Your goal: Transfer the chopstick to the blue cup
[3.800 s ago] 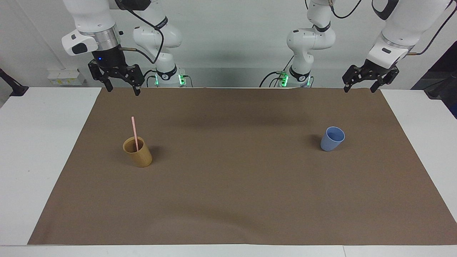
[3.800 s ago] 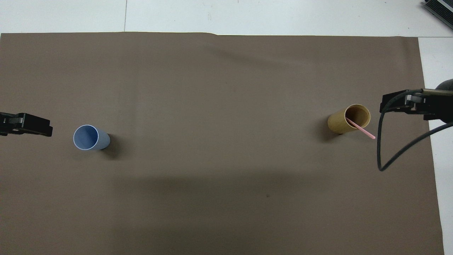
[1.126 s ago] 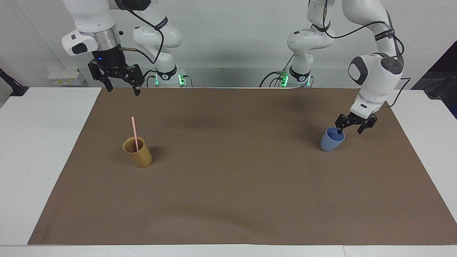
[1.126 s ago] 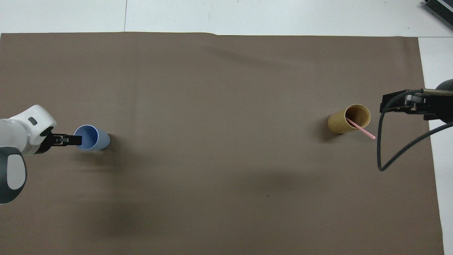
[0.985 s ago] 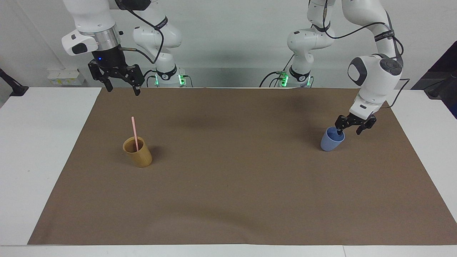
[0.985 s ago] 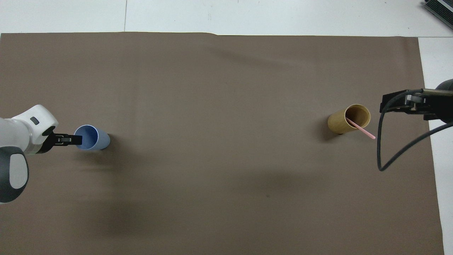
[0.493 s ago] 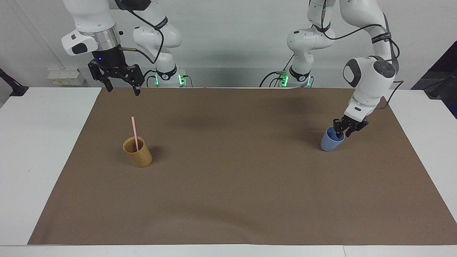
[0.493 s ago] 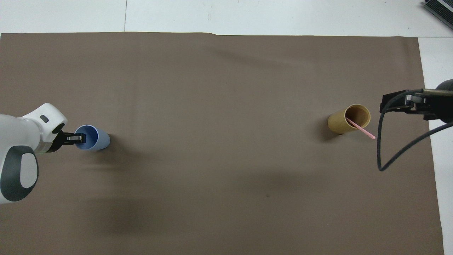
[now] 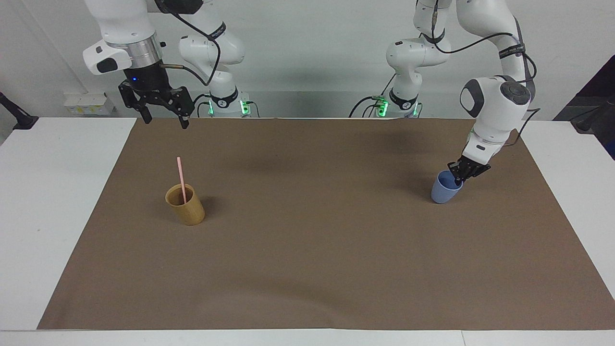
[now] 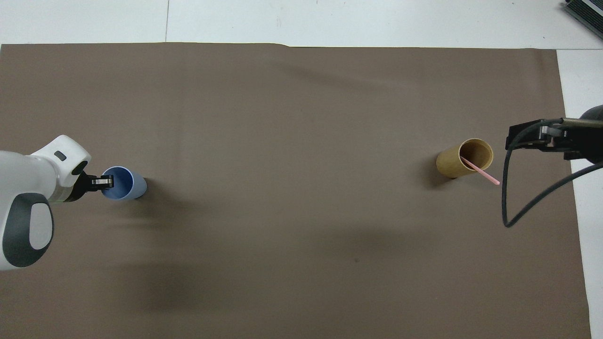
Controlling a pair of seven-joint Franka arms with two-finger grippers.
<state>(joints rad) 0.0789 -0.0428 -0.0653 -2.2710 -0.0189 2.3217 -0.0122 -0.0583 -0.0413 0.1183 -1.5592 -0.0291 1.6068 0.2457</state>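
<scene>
The blue cup (image 9: 442, 193) stands upright on the brown mat toward the left arm's end of the table; it also shows in the overhead view (image 10: 128, 186). My left gripper (image 9: 460, 178) (image 10: 106, 181) is shut on the cup's rim, one finger inside and one outside. The pink chopstick (image 9: 180, 174) (image 10: 481, 172) leans in a tan cup (image 9: 187, 209) (image 10: 459, 160) toward the right arm's end. My right gripper (image 9: 163, 111) (image 10: 537, 137) waits open and empty in the air, over the mat's edge by the robots, apart from the tan cup.
The brown mat (image 9: 312, 230) covers most of the white table (image 9: 53, 192). A dark cable (image 10: 511, 202) hangs from the right arm beside the tan cup. A small white box (image 9: 89, 103) sits by the wall.
The left arm came down to the blue cup, and its fingers closed from open onto the cup's rim. The right arm, the chopstick and the tan cup have not moved.
</scene>
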